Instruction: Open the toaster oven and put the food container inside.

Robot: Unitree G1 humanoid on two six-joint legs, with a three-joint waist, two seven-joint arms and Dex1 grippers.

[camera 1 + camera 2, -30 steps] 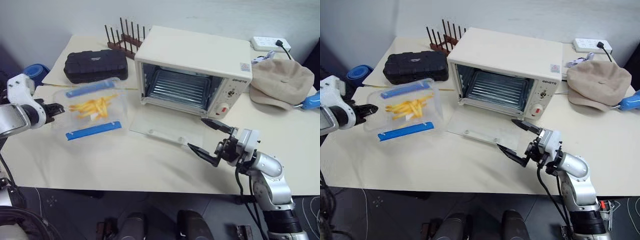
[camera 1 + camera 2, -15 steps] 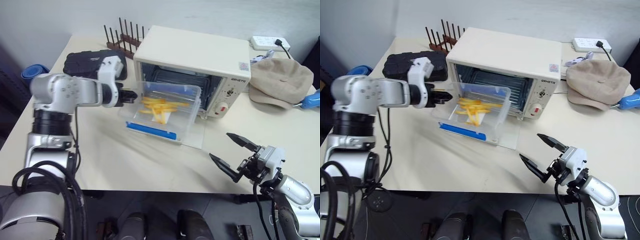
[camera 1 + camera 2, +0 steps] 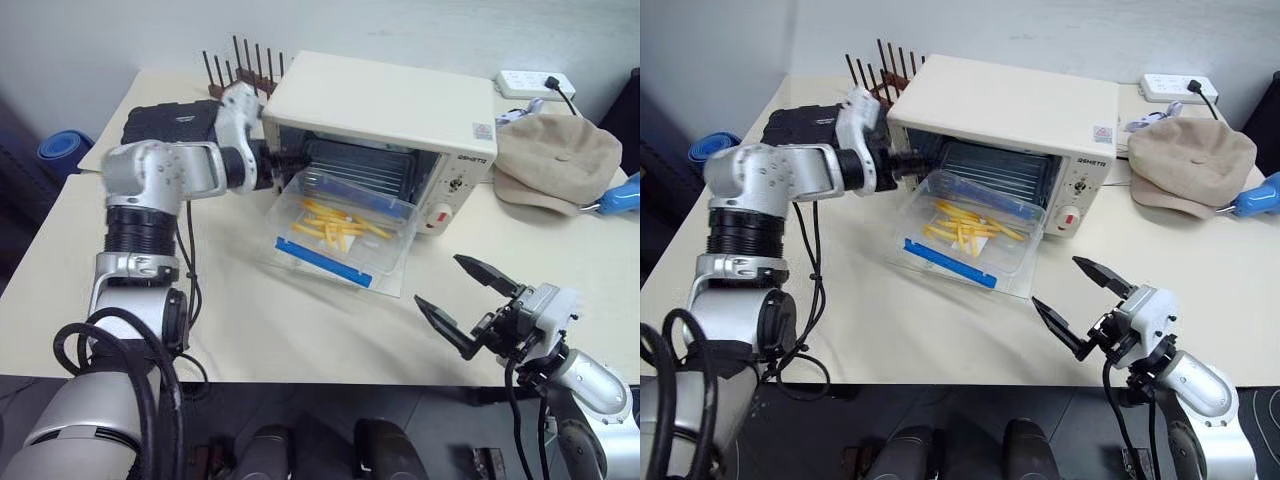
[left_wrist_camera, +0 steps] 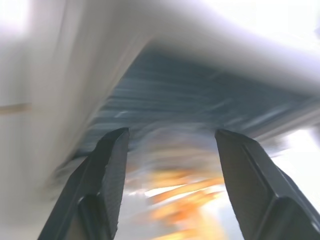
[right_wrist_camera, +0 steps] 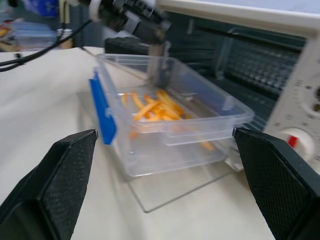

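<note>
At frame centre, the food container (image 3: 342,233) lies on the toaster oven's (image 3: 385,130) lowered door, left gripper (image 3: 283,160) parted at its corner; right gripper (image 3: 467,304) gapes over bare table (image 3: 260,320).

A cream table (image 3: 250,330) stands against a pale grey wall (image 3: 120,30), dark floor (image 3: 20,200) alongside.

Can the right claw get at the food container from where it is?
Probably yes: the right claw is open, and only bare table lies between it and the food container on the oven's lowered door.
</note>
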